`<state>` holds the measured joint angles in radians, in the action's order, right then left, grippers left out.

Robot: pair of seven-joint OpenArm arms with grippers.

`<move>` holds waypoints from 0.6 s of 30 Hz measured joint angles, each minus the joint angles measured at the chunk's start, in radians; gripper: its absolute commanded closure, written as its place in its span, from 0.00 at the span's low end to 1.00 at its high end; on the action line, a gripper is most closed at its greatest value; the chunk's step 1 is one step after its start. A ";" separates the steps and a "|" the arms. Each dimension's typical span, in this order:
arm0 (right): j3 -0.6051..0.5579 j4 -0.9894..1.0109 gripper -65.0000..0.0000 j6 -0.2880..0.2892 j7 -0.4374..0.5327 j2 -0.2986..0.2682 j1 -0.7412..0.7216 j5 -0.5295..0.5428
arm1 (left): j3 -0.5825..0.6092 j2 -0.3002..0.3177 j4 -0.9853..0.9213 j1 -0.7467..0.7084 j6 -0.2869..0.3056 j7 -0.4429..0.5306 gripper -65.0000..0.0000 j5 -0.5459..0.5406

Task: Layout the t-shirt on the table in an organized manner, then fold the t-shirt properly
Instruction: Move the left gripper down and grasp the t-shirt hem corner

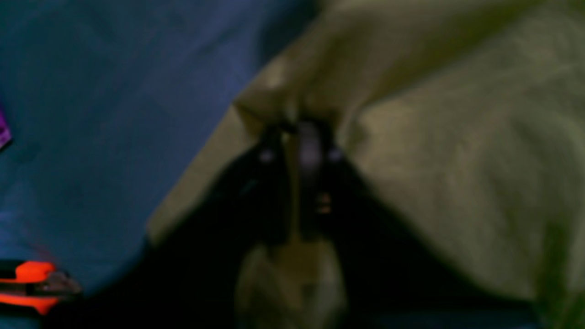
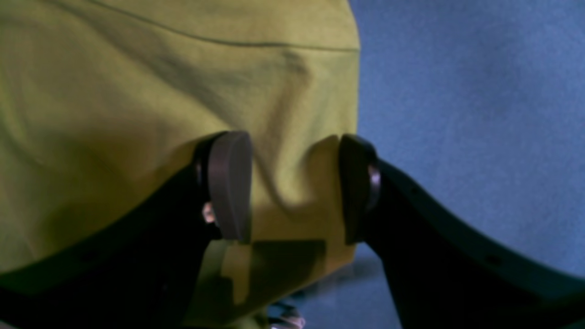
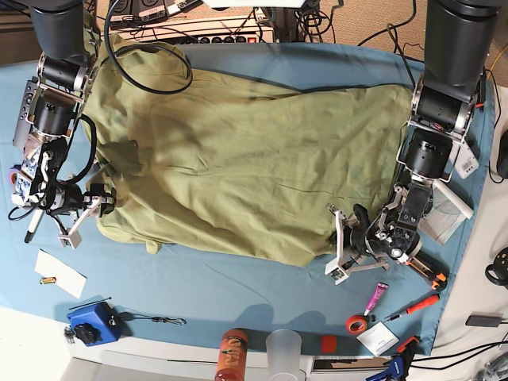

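The olive-green t-shirt (image 3: 238, 151) lies spread and wrinkled across the light blue table (image 3: 238, 286). On the base view's right, my left gripper (image 3: 349, 228) sits at the shirt's front corner. In the left wrist view that gripper (image 1: 297, 132) is shut, with a bunch of the t-shirt (image 1: 457, 151) pinched between its fingers. On the base view's left, my right gripper (image 3: 101, 202) is at the shirt's other front corner. The right wrist view shows it (image 2: 292, 187) partly open, its pads (image 2: 228, 183) straddling a fold of the t-shirt (image 2: 137, 91) at the cloth's edge.
Along the front edge are a blue box (image 3: 91, 324), an orange bottle (image 3: 232, 357), a clear cup (image 3: 284, 349) and a white paper (image 3: 59, 274). At the front right lie a red tape roll (image 3: 355, 323), a pink marker (image 3: 375, 298) and a red screwdriver (image 3: 421, 305). Cables run along the back.
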<state>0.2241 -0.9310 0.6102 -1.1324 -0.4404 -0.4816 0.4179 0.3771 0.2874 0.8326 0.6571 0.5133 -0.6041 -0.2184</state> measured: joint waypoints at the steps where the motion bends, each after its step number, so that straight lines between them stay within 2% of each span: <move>1: 0.000 0.000 0.53 0.000 0.000 0.000 0.000 -0.001 | 0.000 0.000 0.000 0.000 0.000 -0.004 1.00 -0.004; 3: 0.000 0.000 0.53 0.000 0.007 0.000 0.000 0.000 | 0.000 -0.001 0.005 0.004 -0.009 -0.049 1.00 -0.038; 10: 0.000 0.000 0.53 0.000 0.023 0.000 0.000 -0.002 | 0.004 0.024 0.151 -0.012 -0.020 -0.315 1.00 -0.190; 11: 0.000 0.000 0.53 0.000 0.023 0.000 0.000 -0.002 | 0.005 0.029 0.178 -0.014 -0.028 -0.343 1.00 -0.215; 14: 0.000 0.000 0.53 0.000 0.023 0.000 0.000 -0.002 | 0.005 0.032 0.267 -0.012 -0.117 -0.413 1.00 -0.233; 18: 0.000 0.000 0.53 0.000 0.026 0.000 0.000 -0.002 | 0.005 0.042 0.392 -0.018 -0.138 -0.540 1.00 -0.336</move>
<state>0.2241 -0.9310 0.6102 -1.1065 -0.4408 -0.4816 0.4156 0.3817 0.3298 1.2247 0.6395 0.3752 -1.1439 -0.5545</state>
